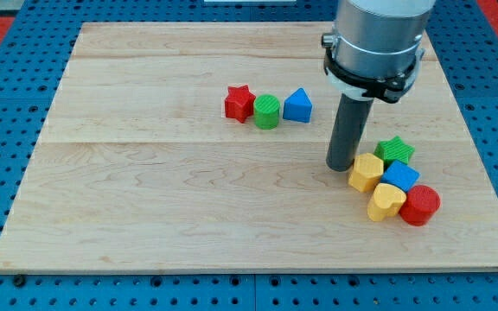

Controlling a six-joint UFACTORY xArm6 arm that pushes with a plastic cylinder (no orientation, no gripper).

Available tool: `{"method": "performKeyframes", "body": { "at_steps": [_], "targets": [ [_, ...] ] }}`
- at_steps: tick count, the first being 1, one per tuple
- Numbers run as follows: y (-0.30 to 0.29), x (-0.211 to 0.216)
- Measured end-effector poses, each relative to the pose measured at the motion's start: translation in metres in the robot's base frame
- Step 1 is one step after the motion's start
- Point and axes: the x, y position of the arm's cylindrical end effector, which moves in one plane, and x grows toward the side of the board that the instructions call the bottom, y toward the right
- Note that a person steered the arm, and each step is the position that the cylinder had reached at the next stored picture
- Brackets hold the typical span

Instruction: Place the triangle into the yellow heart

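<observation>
The blue triangle [297, 105] lies at the upper middle of the wooden board [145, 216], at the right end of a row with a green round block [266, 111] and a red star [239, 102]. The yellow heart [386, 201] lies at the lower right, in a cluster of blocks. My tip [341, 166] rests on the board just left of that cluster, touching or nearly touching a yellow hexagon [366, 172]. It is below and to the right of the triangle.
The cluster at the right also holds a green star [394, 150], a blue cube [400, 177] and a red round block [420, 206]. The board's right edge [482, 173] is near. A blue pegboard [7, 104] surrounds the board.
</observation>
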Motion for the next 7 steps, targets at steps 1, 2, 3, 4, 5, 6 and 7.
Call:
{"method": "performKeyframes", "body": {
  "at_steps": [1, 2, 3, 4, 5, 6, 7],
  "targets": [
    [0.0, -0.033],
    [0.01, -0.077],
    [0.014, -0.123],
    [-0.006, -0.161],
    [-0.039, -0.164],
    [-0.045, -0.153],
    [-0.045, -0.125]
  ]
}}
